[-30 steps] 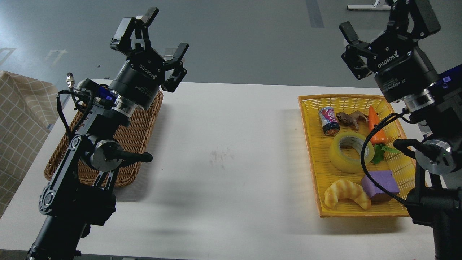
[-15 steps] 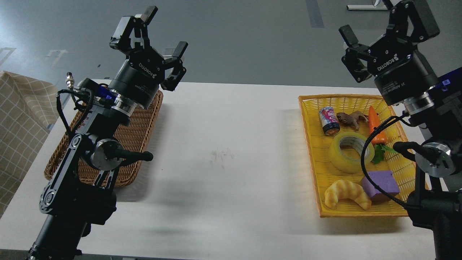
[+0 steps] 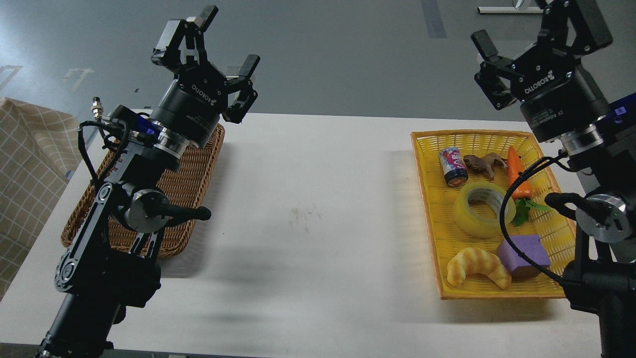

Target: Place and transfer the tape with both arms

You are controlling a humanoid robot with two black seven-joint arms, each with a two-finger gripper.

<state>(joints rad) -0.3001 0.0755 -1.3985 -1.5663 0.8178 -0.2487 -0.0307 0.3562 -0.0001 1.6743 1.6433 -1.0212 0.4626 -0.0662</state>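
Note:
The tape [image 3: 482, 209], a wide translucent yellow roll with a grey-white core, lies flat in the middle of the yellow basket [image 3: 427, 199] on the right of the white table. My left gripper [image 3: 216, 42] is open and empty, raised above the far end of the brown wicker basket [image 3: 174, 194]. My right gripper [image 3: 521, 35] is open and empty, raised high above the far end of the yellow basket, well clear of the tape.
In the yellow basket with the tape lie a small can [image 3: 452, 166], a brown toy animal [image 3: 483, 162], a toy carrot [image 3: 516, 171], a purple block [image 3: 525, 254] and a croissant-shaped toy [image 3: 477, 267]. A checked cloth [image 3: 25, 164] hangs at the left edge.
My right gripper has shifted slightly right. My left gripper has lifted very slightly. The tape and the other objects have not moved.

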